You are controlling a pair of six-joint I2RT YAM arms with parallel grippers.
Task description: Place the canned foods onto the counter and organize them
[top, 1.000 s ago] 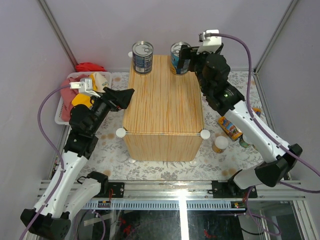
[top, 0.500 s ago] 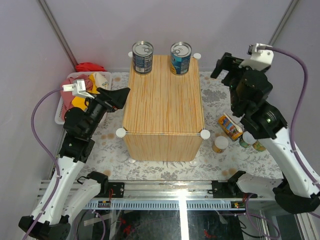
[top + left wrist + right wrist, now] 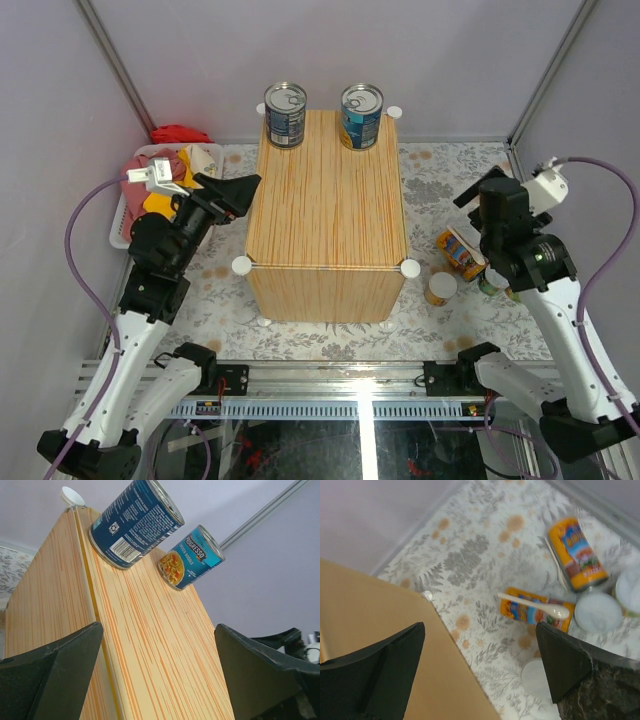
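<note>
Two blue-labelled, silver-topped cans (image 3: 285, 115) (image 3: 361, 116) stand upright at the far edge of the wood-grain counter (image 3: 328, 210). In the left wrist view both cans (image 3: 135, 522) (image 3: 192, 557) are ahead of the open, empty left gripper (image 3: 159, 626), which hovers at the counter's left edge (image 3: 240, 190). The right gripper (image 3: 470, 198) hangs open and empty over the floral mat, right of the counter. Below it, an orange can (image 3: 530, 616) lies on its side with a white spoon (image 3: 555, 610) across it. Another orange can (image 3: 577, 555) lies beyond, beside white-lidded ones (image 3: 597, 611) (image 3: 536, 677).
A white basket (image 3: 118, 215) of pink and yellow cloths sits left of the counter, with a red cloth (image 3: 180, 133) behind it. The floral mat (image 3: 440, 170) covers the floor around the counter. Enclosure walls close in the back and both sides.
The right gripper has let go of the right blue can on the counter, then swung right and down over the mat's orange cans. The left arm has barely shifted.
</note>
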